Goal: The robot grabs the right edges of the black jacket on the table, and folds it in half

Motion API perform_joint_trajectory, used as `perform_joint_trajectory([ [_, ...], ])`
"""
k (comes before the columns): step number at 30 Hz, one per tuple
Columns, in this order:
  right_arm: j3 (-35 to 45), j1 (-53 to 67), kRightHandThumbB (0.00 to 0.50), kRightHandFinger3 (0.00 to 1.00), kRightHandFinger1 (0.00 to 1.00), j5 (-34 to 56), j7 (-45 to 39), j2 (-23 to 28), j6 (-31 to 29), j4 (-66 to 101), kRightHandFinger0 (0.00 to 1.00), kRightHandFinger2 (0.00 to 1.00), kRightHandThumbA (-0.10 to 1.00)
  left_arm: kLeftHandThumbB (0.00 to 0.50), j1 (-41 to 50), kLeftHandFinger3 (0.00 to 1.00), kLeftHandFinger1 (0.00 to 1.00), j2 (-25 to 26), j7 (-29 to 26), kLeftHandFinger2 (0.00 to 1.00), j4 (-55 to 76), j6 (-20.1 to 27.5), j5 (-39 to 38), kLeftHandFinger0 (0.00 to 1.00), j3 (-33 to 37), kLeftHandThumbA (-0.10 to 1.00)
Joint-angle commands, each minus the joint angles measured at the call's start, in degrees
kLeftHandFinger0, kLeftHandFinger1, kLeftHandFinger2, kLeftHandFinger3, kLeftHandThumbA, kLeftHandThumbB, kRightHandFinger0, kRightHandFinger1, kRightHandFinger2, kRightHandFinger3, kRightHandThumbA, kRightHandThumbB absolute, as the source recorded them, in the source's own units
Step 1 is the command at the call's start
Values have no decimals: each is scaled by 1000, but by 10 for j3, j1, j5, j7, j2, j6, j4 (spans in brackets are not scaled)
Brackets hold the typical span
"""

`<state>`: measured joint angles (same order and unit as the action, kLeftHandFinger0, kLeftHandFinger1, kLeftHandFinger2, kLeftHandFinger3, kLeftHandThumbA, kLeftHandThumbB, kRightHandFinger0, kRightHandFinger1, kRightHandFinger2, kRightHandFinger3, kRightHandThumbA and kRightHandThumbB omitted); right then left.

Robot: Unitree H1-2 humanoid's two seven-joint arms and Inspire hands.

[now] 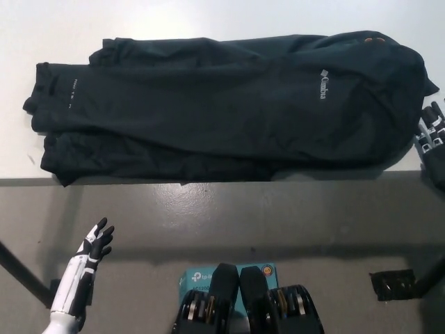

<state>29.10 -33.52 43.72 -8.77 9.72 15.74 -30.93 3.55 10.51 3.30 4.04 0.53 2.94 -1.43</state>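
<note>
A black jacket (229,104) lies spread lengthwise across the white table (208,21), with a small white logo near its right part. At the picture's right edge my black right hand (432,136) reaches over the table's front corner, its fingers apart and pointing up beside the jacket's right edge; whether they touch the cloth I cannot tell. My white left hand (87,261) hangs low at the lower left, below the table edge, fingers spread and holding nothing.
The table's front edge (208,182) runs across the middle of the picture, with grey floor below it. A teal box (208,275) lies on the floor at the bottom middle. A small black object (393,285) sits on the floor at the lower right.
</note>
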Motion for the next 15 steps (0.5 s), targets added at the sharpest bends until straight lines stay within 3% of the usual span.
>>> perform_joint_trajectory([
  [1,1,-34,231,1000,1000,18,-29,3,2,-12,1000,1000,1000,87,0,1000,1000,1,-4,1000,20,14,-3,1000,-8,1000],
  [15,-4,-80,206,1000,1000,-1,-39,5,-25,-133,1000,1000,1000,87,-2,1000,1000,2,-5,1000,24,20,0,1000,-10,1000],
])
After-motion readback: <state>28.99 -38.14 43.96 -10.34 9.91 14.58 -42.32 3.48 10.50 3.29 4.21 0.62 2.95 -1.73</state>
